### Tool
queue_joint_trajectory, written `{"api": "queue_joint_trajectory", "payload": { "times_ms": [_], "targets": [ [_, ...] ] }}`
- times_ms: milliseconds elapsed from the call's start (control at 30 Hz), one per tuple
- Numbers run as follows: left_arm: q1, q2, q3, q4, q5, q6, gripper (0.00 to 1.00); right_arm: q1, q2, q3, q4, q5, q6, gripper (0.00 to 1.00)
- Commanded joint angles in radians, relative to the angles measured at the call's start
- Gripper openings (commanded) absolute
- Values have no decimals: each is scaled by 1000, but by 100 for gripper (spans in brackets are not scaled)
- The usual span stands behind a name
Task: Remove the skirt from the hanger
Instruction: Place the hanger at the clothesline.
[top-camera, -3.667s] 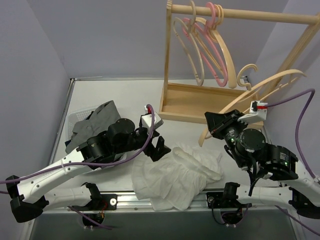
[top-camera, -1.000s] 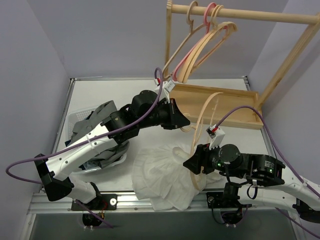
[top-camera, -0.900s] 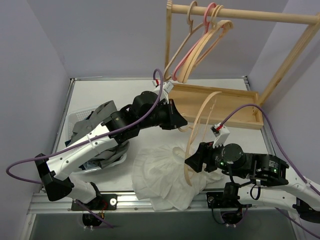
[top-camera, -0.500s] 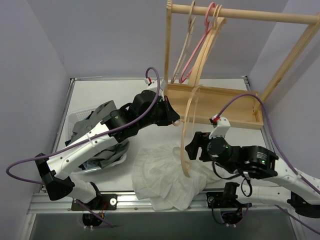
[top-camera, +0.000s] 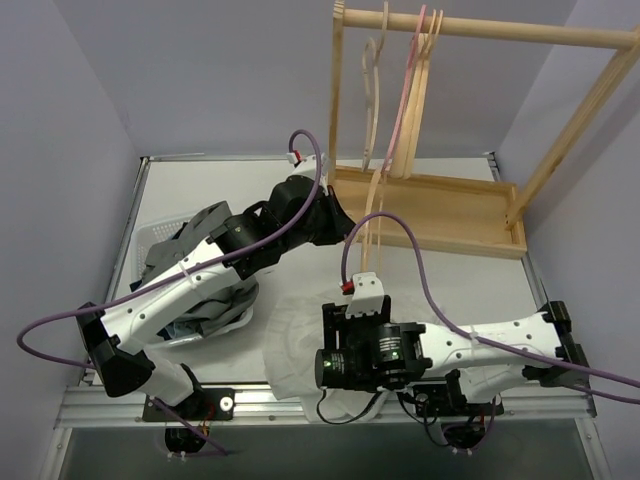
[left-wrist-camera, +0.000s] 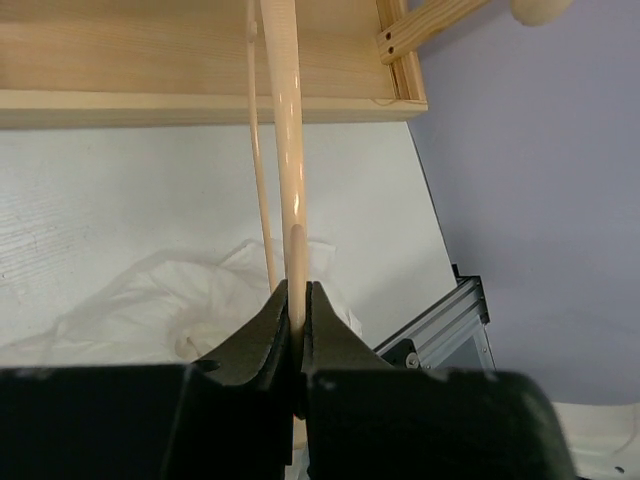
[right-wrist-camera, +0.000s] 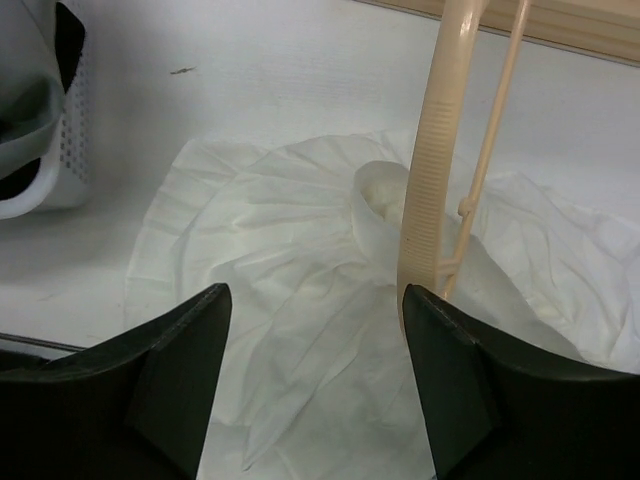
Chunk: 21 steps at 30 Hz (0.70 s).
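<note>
Jaws of the left gripper (left-wrist-camera: 297, 300) are pressed together on the wooden hook of the hanger (left-wrist-camera: 285, 120), between its two arms. The hanger stands roughly upright over the middle of the worktop (top-camera: 230, 185), just in front of the rack's tray (top-camera: 450, 225). A thin bar (left-wrist-camera: 258, 170) runs close alongside one wooden arm. Nothing hangs on this hanger.

Its lower end comes down over a white garment (top-camera: 300, 335) that lies spread in pleats near the worktop's near edge. Whether the wood touches the cloth I cannot tell.

The right gripper (right-wrist-camera: 315, 300) hovers above the same white garment with its jaws spread wide and nothing gripped between them. In the right wrist view the hanger's ribbed edge rises just beside the right-hand finger (right-wrist-camera: 450, 370), without being gripped.

The skirt (top-camera: 180, 250) lies bunched up, grey, in a white basket (top-camera: 150, 235) at the worktop's left edge. It is well apart from the held hanger and partly hidden under the left arm.

At the far right corner stands the wooden rack (top-camera: 575, 105). Several pale wood hangers and a pink hanger (top-camera: 408, 90) hang from its rail (top-camera: 500, 30), seen nearly edge-on.
</note>
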Motion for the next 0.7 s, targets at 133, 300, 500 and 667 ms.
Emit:
{"api": "queue_joint_trajectory", "payload": {
  "times_ms": [133, 300, 500, 667],
  "targets": [
    [5, -56, -25, 58, 20, -15, 2, 19, 119, 57, -211, 177, 237, 61],
    [8, -77, -41, 57, 20, -7, 2, -5, 125, 76, -211, 201, 208, 59],
    [8, -94, -50, 61, 38, -7, 2, -97, 117, 94, -202, 201, 122, 58],
    [8, -97, -44, 71, 61, -18, 2, -159, 123, 71, -170, 201, 79, 55]
  ]
}}
